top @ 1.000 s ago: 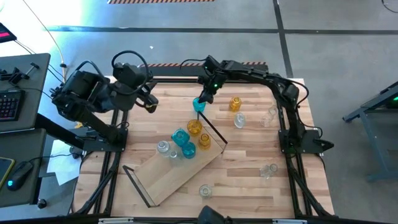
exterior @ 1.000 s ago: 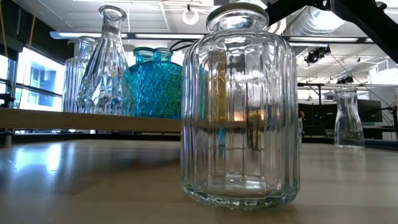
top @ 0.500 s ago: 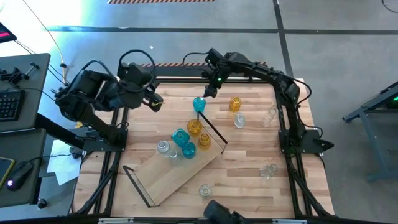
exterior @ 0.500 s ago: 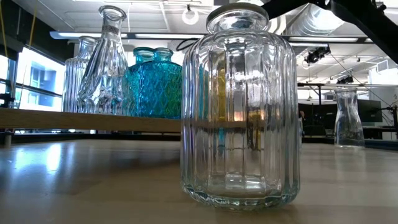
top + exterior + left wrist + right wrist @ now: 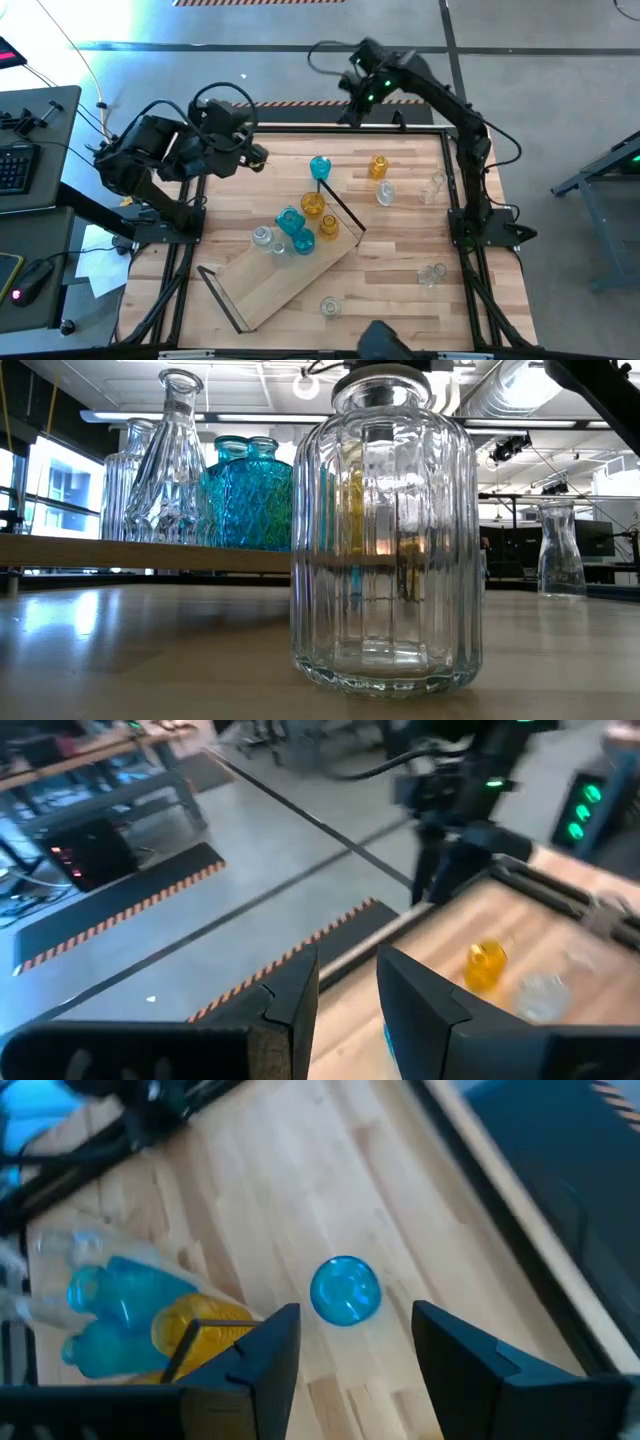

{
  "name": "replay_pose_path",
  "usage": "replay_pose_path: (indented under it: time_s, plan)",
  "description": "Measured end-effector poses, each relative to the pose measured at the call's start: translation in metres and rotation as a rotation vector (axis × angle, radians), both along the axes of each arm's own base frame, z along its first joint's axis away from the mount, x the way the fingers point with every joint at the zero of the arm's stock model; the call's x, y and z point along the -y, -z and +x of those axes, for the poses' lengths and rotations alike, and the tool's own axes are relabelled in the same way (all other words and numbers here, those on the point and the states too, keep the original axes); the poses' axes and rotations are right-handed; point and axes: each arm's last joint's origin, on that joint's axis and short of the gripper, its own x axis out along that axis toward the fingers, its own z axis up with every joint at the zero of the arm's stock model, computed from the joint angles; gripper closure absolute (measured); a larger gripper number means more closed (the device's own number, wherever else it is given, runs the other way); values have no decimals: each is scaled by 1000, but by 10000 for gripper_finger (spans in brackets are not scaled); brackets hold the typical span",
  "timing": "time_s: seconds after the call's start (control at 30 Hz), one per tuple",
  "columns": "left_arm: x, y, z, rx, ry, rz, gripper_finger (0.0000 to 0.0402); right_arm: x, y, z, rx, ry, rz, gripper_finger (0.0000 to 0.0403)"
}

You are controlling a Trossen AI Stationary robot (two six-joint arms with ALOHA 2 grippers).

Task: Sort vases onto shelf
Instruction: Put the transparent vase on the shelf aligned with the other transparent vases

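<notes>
Striped tabletop (image 5: pixel 400 250) holds unlabelled vases (image 5: pixel 300 222) on shelf (image 5: pixel 285 275); no writing legible.

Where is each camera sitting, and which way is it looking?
High view: above the table, looking straight down; both arms show, with the left gripper, the right gripper and the shelf.
Low view: at tabletop height, looking level at a clear ribbed vase; only a dark bit of arm shows at the top.
Left wrist view: past its own fingers toward the floor and the amber vase.
Right wrist view: down between its own open fingers at the teal vase.
Shared: the high and right wrist views both show that teal vase.
</notes>
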Motion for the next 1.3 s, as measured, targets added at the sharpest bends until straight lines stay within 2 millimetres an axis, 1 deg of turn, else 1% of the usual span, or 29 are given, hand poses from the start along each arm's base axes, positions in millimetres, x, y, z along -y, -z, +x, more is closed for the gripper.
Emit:
replay_pose_path:
  time_s: [0.03, 0.13, 0.27, 0.33, 0.47, 0.57, 0.7, 0.87, 1.3]
  plan:
    - [-1, 0, 0, 9, -15, 4, 306, -2, -6, -4, -1, 27, -1, 226]
    - [-5, 0, 1, 7, -20, -15, 306, -14, -20, -26, -8, 93, 4, 226]
    - [-9, 3, 4, -24, -3, -39, 306, -32, -42, -53, -16, 114, -17, 226]
    - [-10, 3, 4, -24, -10, -40, 306, -40, -53, -63, 11, 114, -38, 226]
    - [-13, 3, 4, -25, -23, -39, 306, -50, -69, -79, 30, 190, -87, 226]
    - [-15, 3, 4, -50, -21, -25, 306, -55, -75, -84, 28, 180, -152, 226]
    - [-17, 3, 4, -60, -17, -30, 306, -60, -80, -90, 47, 177, -169, 226]
    - [-20, 3, 5, -62, -16, -51, 306, -59, -80, -90, 45, 177, -167, 226]
    - [-20, 3, 5, -51, -16, -65, 306, -59, -79, -89, 43, 176, -166, 226]
